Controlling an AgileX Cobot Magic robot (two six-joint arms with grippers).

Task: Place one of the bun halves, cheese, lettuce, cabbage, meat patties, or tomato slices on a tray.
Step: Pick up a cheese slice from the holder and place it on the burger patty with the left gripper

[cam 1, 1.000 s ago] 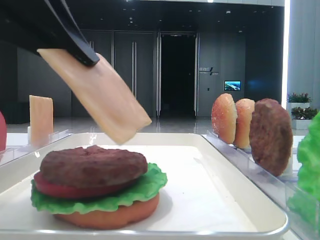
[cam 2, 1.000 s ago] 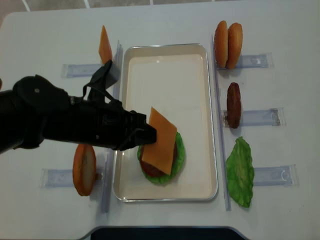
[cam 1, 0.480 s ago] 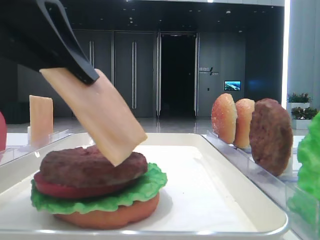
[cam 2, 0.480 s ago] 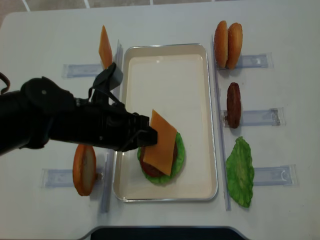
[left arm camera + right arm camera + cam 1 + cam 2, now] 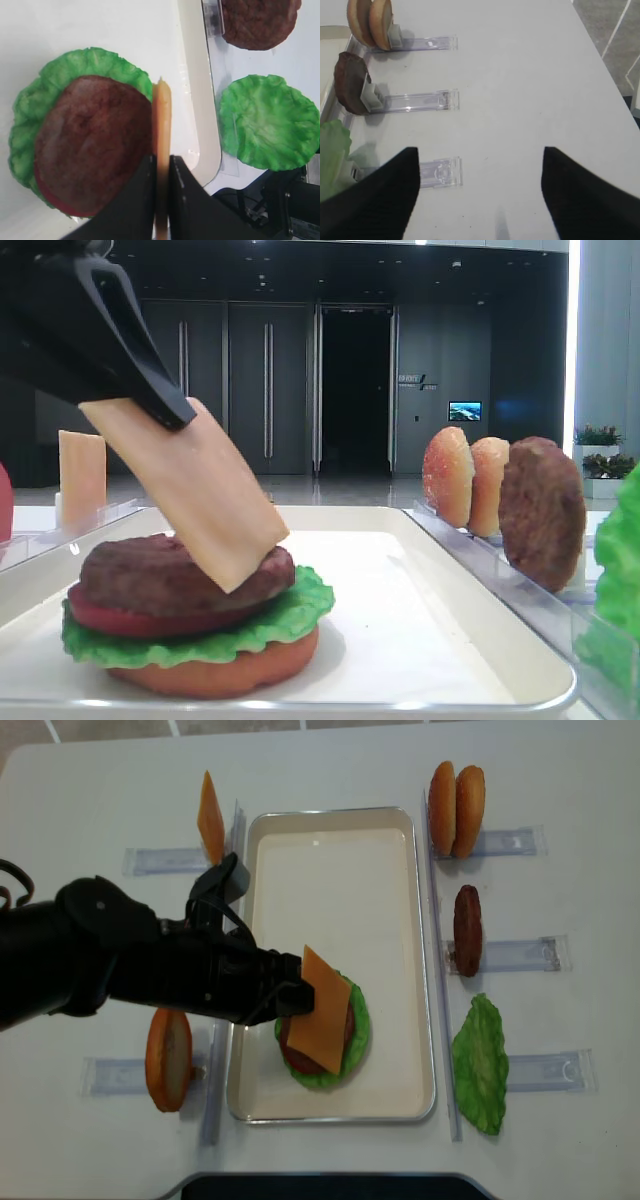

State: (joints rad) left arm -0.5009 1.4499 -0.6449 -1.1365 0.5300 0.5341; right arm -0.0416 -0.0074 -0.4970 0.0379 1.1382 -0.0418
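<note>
Green lettuce [image 5: 290, 615] frills out under the patty [image 5: 170, 575] of the stack at the near end of the tray [image 5: 420, 630]; over it the left gripper [image 5: 296, 997] has its fingers pinched on the cheese [image 5: 190, 490], tilted, lower corner touching the patty; placing is under way, I judge; next it needs lowering flat, then release; the right gripper [image 5: 477, 187], off right over the counter [image 5: 520, 75], stands wide, holding nothing.
</note>
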